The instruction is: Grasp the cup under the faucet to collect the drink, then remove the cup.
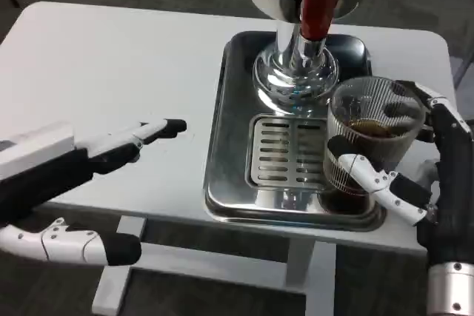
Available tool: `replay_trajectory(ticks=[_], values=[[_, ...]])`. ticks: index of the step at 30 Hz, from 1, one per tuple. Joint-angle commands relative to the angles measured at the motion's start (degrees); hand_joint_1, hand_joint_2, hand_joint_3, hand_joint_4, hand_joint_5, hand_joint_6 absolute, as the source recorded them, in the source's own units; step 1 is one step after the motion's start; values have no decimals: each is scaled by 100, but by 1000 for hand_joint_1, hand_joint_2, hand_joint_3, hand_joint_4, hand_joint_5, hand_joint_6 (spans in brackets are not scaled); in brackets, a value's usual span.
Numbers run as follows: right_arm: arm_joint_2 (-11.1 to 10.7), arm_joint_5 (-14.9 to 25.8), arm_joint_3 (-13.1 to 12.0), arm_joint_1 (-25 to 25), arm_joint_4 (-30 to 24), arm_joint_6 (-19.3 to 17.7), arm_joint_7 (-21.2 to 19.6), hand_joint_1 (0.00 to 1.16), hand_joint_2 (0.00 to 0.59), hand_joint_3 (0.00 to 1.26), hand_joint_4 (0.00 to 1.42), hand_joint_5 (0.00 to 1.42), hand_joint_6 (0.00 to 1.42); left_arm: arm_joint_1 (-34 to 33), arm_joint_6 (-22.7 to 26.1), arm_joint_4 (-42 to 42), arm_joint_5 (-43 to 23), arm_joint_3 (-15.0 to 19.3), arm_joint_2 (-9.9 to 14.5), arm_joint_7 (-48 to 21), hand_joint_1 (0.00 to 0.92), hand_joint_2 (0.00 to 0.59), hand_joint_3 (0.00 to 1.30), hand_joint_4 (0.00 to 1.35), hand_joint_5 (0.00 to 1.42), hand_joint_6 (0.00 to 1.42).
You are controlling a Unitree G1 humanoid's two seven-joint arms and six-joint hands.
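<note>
Filled cup off to the side of the faucet, in the right hand's grip.

The right hand (415,175) wraps its fingers around the ribbed glass cup (370,138), which holds dark drink and sits at the right edge of the steel drip tray (229,146), clear of the faucet (315,5). Collecting looks done; carrying the cup clear of the tray remains. The left hand (96,153) hangs empty over the white bench (111,64), fingers stretched out.

2 hands: left (70,164), right (415,175); 1 cup (370,138); 1 faucet (315,5); 1 tray (229,146); 1 table (111,72)
</note>
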Motion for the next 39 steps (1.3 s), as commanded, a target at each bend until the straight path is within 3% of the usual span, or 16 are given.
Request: replay_trajectory(ticks=[1,12,25,39], values=[[34,151,-83,241,-691,-11,264,793,229,742,895,1139,1424,-59,-194,-69,-139,-102,-10,-116,0,81,0,0,0,180],[23,242,-41,885,-1631,-22,893,803,231,769,911,1166,1424,-126,-248,-268,-429,-170,22,-288,0,81,0,0,0,180],[-175,423,-147,1795,-2812,-55,1646,797,228,775,922,1174,1424,-62,-385,-725,-1040,-256,-25,-727,0,81,0,0,0,180],[-234,774,-463,2388,-3308,-251,1838,796,228,781,923,1180,1424,88,-322,-1139,-1548,-172,37,-1136,0,84,0,0,0,181]])
